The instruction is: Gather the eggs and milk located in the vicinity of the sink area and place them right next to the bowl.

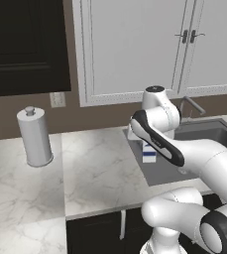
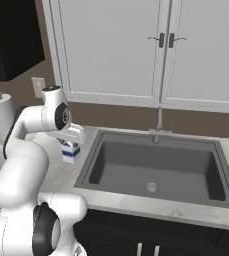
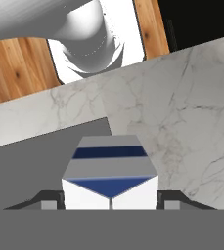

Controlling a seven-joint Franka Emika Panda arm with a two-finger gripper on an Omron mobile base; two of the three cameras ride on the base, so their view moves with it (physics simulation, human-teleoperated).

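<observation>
Marble counter (image 1: 100, 173) is seen running from the paper-towel roll (image 1: 34, 137) at the left to the sink (image 2: 156, 167) at the right. Between them, at the basin's left rim, the milk carton (image 3: 110, 178) is clasped between the gripper (image 3: 111, 200) fingers, seemingly for carrying to the bowl.

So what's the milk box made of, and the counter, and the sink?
The milk carton looks like matte cardboard: flat folded panels, gable top, printed blue band. The counter looks like polished marble or a stone lookalike: white with grey veins. The sink is dull dark grey, perhaps stone composite or coated metal; hard to tell.
</observation>
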